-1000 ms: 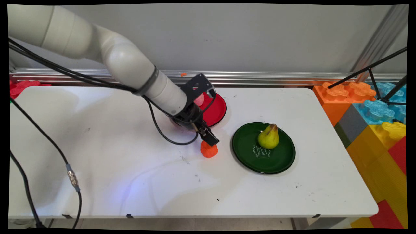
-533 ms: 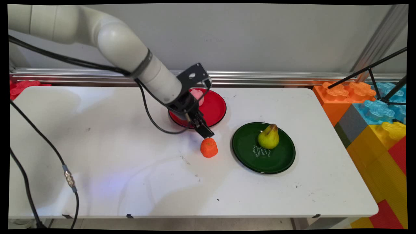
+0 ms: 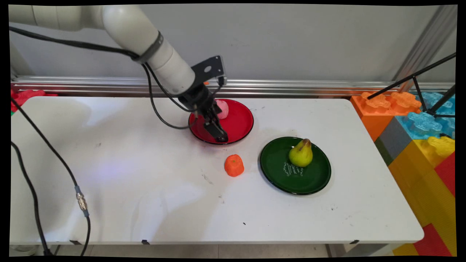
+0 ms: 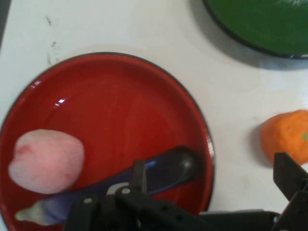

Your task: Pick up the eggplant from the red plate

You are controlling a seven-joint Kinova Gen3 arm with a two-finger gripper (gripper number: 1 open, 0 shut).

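My gripper (image 3: pixel 219 136) hangs open and empty over the near rim of a red plate (image 3: pixel 240 122). In the hand view the gripper (image 4: pixel 211 166) has one finger (image 4: pixel 288 174) at the right edge and the other low in the middle. On the red plate (image 4: pixel 120 106) lie a pink peach (image 4: pixel 45 161) and a purple eggplant (image 4: pixel 163 171), which sits just under the linkage. The peach (image 3: pixel 222 109) also shows in the main view beside the wrist. A small orange fruit (image 3: pixel 234 165) stands on the white table (image 3: pixel 145 182), a little in front of the gripper and apart from it.
A green plate (image 3: pixel 287 174) with a green pear (image 3: pixel 300 153) on it stands to the right of the orange fruit (image 4: pixel 286 134). Large coloured toy blocks (image 3: pixel 418 138) and black tripod legs stand off the table's right end. Black cables hang over the left side.
The gripper has drawn up and back to the left, away from the orange fruit and over the red plate. The orange fruit stays on the table.
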